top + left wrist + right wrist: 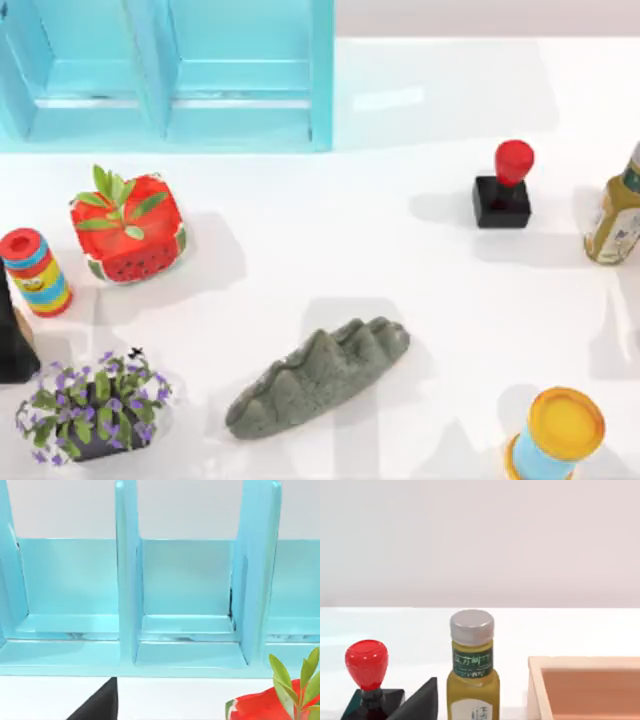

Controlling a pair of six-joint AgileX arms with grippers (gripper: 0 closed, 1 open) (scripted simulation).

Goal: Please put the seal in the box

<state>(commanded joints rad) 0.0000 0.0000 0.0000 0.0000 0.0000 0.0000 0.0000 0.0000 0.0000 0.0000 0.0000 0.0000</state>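
Note:
The seal [503, 185] stands upright on the table's right half, a black square block with a glossy red knob; it also appears in the right wrist view [367, 677]. The turquoise box [322, 90] with its partitioned compartments lies at the back left, well apart from the seal, and the left wrist view looks straight into its compartments [187, 580]. A black part of my left gripper [100, 705] shows in front of the box. A black part of my right gripper [420, 702] shows close beside the seal's base.
An olive bottle [615, 215] stands right of the seal. A watermelon planter [128, 230], a striped red-capped cylinder [35, 272], a purple flower pot [95, 410], a grey rock [320, 375] and a yellow-capped cylinder [560, 435] dot the front. A wooden tray [590, 685] shows right of the bottle.

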